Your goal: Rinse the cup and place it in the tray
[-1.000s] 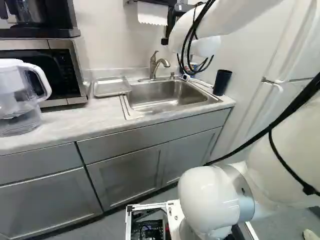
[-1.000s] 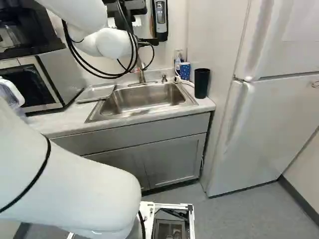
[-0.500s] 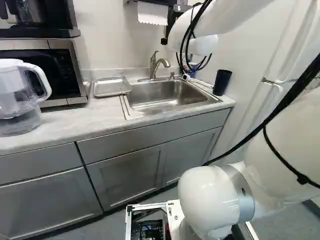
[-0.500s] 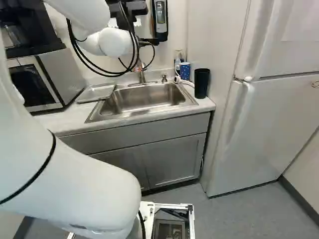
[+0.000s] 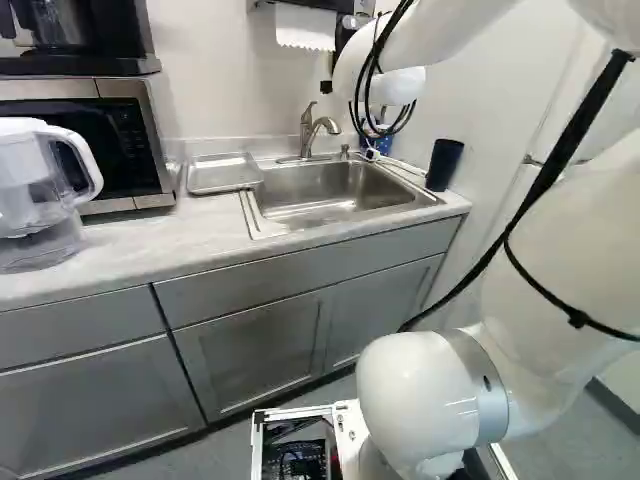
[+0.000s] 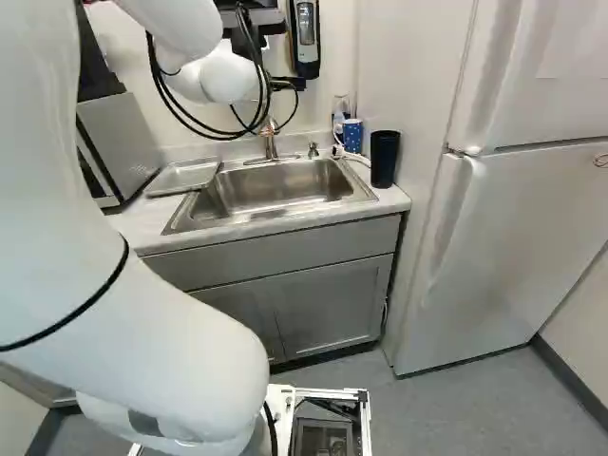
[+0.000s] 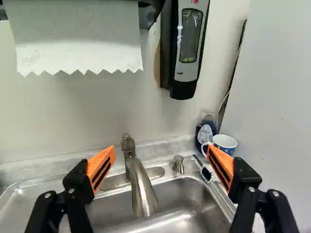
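One refrigerator (image 6: 532, 209) stands at the right of the right base view, beside one counter (image 5: 130, 240) with two cabinet doors under its sink. One white arm (image 5: 560, 260) reaches toward the wall above that counter. The counter holds one microwave (image 5: 125, 150) with one coffee maker (image 5: 90, 40) on top, one sink (image 6: 266, 185), and one clear pitcher (image 5: 35, 200) in front of the microwave.

On the wall hang one paper towel (image 7: 77, 39) and, beside it, one soap dispenser (image 7: 189, 29). One metal tray (image 5: 220, 172) lies at the sink's edge on the microwave side. The one gripper (image 6: 288, 84) has its jaws released, two fingers spread well apart, with one faucet (image 7: 141, 194) seen in the gap between them.

Two cups stand near the sink's corner on the refrigerator side: one dark tumbler (image 6: 384, 157) and, just beside it, one blue patterned mug (image 6: 352, 135), both upright and outside the gripper. One blue bottle (image 7: 200, 138) stands by the mug. Smallest are one pump (image 7: 179, 165) near the faucet and one brush (image 7: 206, 174) at the sink's rim.
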Available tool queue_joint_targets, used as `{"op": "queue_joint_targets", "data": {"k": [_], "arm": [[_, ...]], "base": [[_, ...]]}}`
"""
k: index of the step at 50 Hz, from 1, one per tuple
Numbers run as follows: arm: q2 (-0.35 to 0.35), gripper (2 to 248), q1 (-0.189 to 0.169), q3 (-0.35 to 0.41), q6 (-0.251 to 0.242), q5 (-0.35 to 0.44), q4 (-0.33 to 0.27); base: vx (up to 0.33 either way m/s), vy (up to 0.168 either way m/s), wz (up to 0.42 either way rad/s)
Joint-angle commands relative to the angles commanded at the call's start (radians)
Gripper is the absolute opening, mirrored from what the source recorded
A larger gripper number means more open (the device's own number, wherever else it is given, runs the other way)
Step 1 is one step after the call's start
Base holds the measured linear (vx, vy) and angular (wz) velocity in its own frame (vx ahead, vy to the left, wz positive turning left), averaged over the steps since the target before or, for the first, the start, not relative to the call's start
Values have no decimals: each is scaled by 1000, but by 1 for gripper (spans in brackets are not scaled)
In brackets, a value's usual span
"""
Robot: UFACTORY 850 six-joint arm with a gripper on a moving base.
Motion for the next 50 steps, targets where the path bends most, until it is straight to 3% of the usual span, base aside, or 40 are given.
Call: {"op": "queue_joint_targets", "data": {"k": [25,50], "arm": [[-93,247,0,-126,0,-49,0],[-187,247,0,-225,0,-150,0]], "base": [[0,0,0],[0,0,0]]}}
